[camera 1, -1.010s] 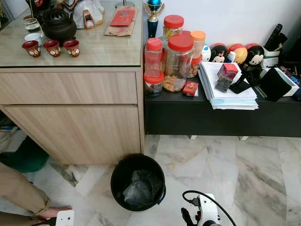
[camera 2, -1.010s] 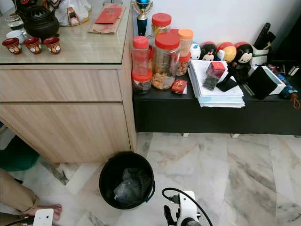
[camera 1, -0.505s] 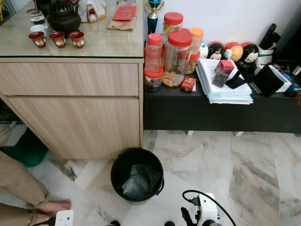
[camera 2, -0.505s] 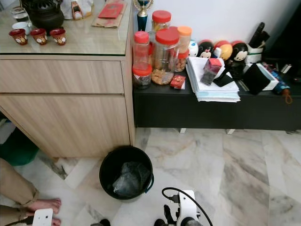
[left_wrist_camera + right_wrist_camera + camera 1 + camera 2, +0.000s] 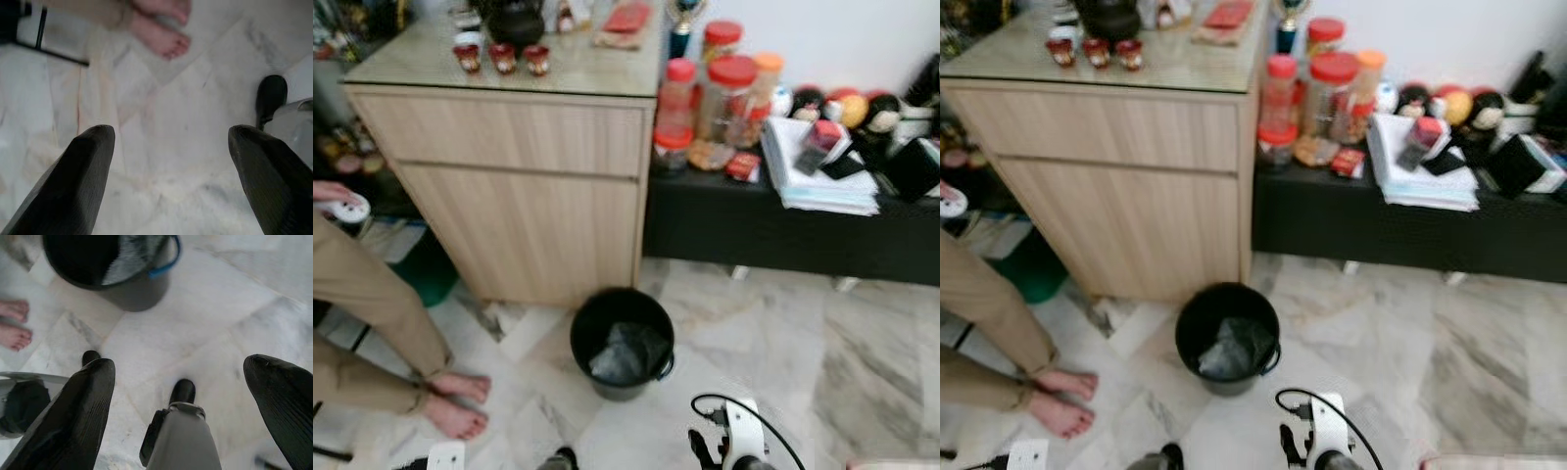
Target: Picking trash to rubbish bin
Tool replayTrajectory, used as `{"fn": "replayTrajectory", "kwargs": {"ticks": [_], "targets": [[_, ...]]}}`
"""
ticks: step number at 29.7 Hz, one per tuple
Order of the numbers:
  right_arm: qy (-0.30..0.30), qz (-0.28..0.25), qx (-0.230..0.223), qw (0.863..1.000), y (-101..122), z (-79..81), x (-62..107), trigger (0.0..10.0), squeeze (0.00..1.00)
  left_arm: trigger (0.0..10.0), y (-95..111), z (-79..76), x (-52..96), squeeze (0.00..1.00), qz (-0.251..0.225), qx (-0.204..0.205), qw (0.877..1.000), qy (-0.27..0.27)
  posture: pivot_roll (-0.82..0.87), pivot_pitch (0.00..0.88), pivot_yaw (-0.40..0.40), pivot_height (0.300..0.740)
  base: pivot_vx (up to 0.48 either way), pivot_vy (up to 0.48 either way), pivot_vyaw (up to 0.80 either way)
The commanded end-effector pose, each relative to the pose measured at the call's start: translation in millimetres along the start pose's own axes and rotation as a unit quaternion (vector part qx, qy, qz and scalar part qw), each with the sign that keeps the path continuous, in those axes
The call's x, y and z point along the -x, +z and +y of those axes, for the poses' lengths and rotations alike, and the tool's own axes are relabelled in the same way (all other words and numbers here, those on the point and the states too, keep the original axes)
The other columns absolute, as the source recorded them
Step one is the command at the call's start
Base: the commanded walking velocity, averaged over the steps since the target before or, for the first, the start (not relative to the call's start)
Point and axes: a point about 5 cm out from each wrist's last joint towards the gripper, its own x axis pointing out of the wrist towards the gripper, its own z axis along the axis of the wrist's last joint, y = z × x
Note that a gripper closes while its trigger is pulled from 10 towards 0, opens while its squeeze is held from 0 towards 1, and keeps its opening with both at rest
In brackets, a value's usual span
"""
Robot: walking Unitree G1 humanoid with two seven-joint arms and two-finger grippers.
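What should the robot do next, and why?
Probably turn and look around the floor for trash. Both grippers, left gripper and right gripper, are open and hold nothing above bare marble floor, while the black bin stands just ahead by the wooden cabinet.

Glossy veined marble floor [image 5: 862, 343], matt black plastic bin [image 5: 622, 343] with crinkly shiny liner, pale wood-grain cabinet [image 5: 519, 196] under a glassy top.

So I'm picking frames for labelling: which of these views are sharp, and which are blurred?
Left and right eye views: soft all over, the jars and rubbish bin smeared. Left wrist view: floor and a person's bare foot hazy. Right wrist view: sharpest, the bin rim fairly crisp.
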Motion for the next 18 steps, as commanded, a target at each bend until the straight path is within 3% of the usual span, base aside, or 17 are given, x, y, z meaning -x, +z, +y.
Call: {"fn": "replayTrajectory", "kwargs": {"ticks": [1,10,18], "targets": [[-0.001,0.011,-0.004,1.0,-5.6,0.2,1.0,10.0,0.0,10.0,-8.4,1.4,1.7,0.0,0.013,-0.002,1.0,0.003,0.08,0.177,-0.034,0.74,-0.285,0.0,0.0],[-0.001,0.012,-0.004,1.0,-6.5,-0.1,1.3,10.0,0.0,10.0,-9.2,1.1,2.1,0.0,0.014,0.0,1.0,0.003,0.08,0.177,-0.034,0.74,-0.253,0.0,0.0],[0.0,0.013,-0.004,1.0,-7.0,0.9,1.2,10.0,0.0,10.0,-8.7,1.0,2.0,0.0,0.012,-0.001,1.0,0.001,0.08,0.177,-0.033,0.74,0.0,0.0,0.0]]}}
